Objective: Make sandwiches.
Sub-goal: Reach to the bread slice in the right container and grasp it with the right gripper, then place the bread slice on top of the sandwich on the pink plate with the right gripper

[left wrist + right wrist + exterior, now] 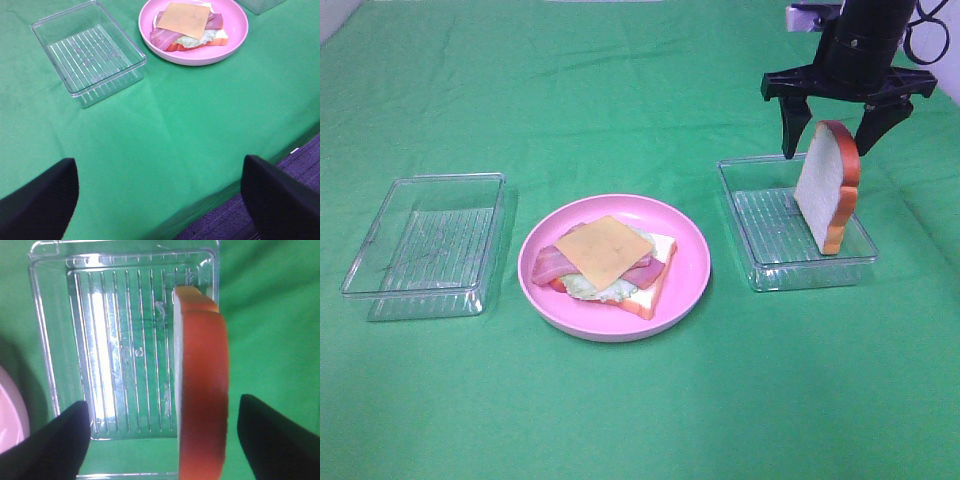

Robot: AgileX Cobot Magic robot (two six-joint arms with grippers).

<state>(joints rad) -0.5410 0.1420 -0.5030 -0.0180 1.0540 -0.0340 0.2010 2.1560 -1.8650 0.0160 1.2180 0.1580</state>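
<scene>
2 grippers showed at this moment, both with jaws spread wide. Nearest the camera, well below the right gripper (848, 122) and off toward the other arm's side, lay a pink plate (692, 270) on the green cloth (640, 420). On it sat the unfinished sandwich (608, 262): 1 bread slice at the bottom, lettuce (592, 288), bacon strips (552, 264) and 1 yellow cheese slice (604, 247) on top. Directly under the right gripper stood a clear tray (760, 270), and 1 more bread slice (828, 188) stood upright on edge in it, leaning by the tray wall farther from the plate. The top of that slice rose between the gripper's 2 fingers (790, 125), yet both stood apart from it, so nothing was pinched. Seen from the right wrist, the crust (202, 390) lay between the spread fingers with open space on both sides. The left gripper (160, 200) hovered over the near edge of the cloth, holding nothing. Ahead of it lay a second clear tray (107, 82), then the plate beyond.
</scene>
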